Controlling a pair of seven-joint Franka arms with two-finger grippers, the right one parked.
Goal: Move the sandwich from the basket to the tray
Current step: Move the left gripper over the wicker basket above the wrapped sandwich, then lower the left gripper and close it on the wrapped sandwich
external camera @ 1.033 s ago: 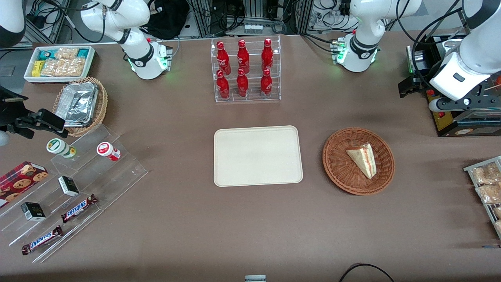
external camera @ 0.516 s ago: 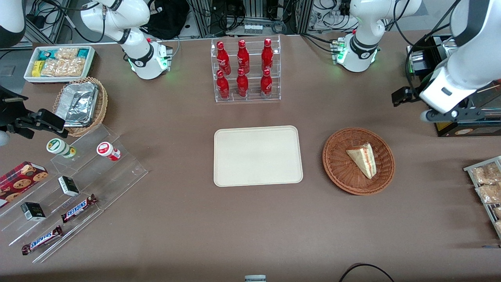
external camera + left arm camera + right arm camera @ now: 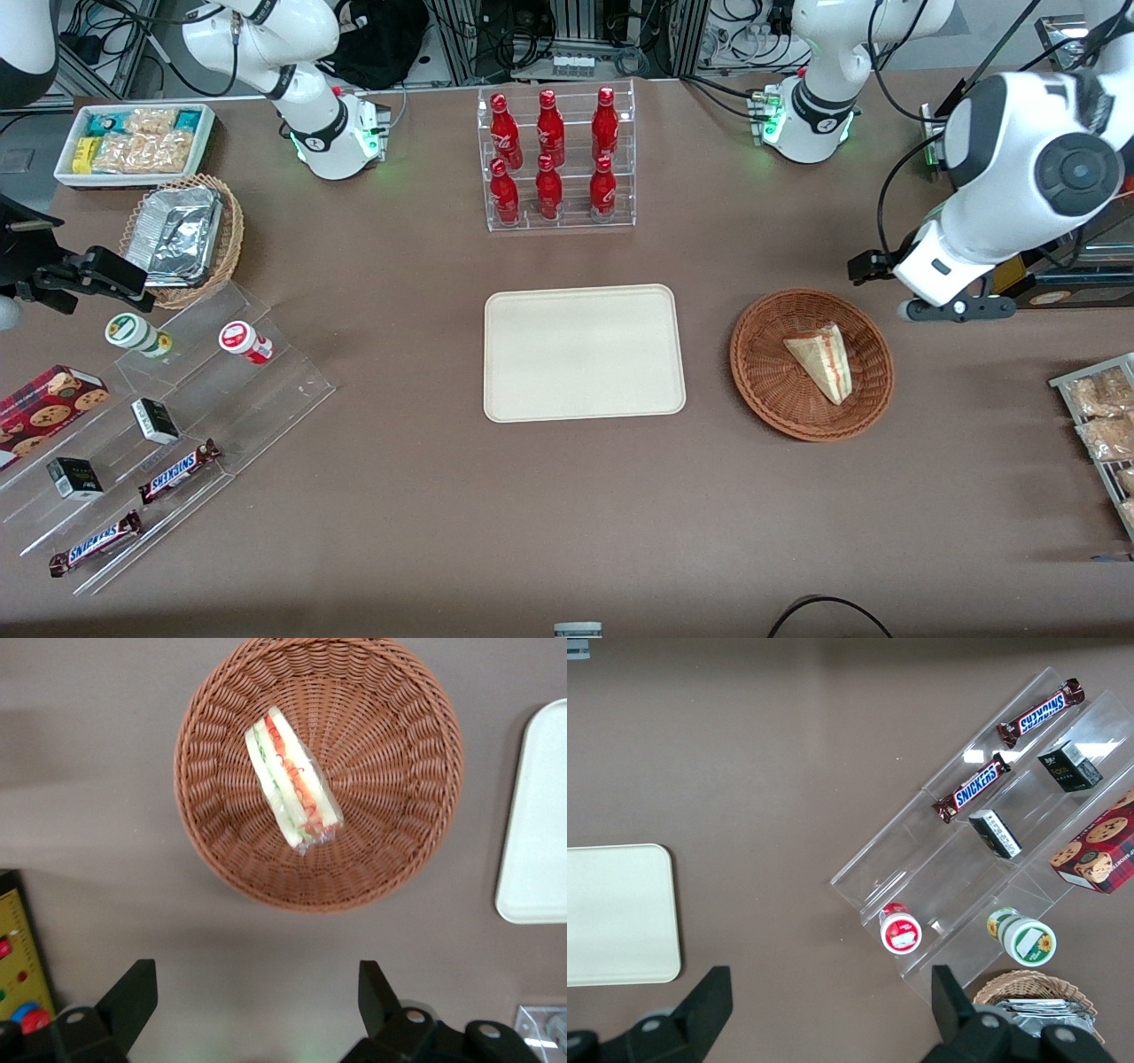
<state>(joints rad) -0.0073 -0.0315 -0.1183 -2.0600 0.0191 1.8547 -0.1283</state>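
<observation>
One small triangular wedge of pale bread with red and green filling, the sandwich (image 3: 820, 360) (image 3: 293, 789), is lying on its side inside the round reddish-brown woven wicker basket (image 3: 764, 372) (image 3: 400, 834), in the same place as half a second ago. The flat rectangular cream plastic tray (image 3: 584, 352) (image 3: 538, 824) is sitting bare beside the basket, toward the parked arm's end of the brown table (image 3: 567, 505), the two near each other but not touching. The left arm's black two-finger gripper (image 3: 257, 997) is holding its fingers (image 3: 133, 994) wide apart with nothing between them. Since the earlier frames the arm has been swinging in from the working arm's end of the table, and its gripper is now hovering high, just off the basket's rim.
</observation>
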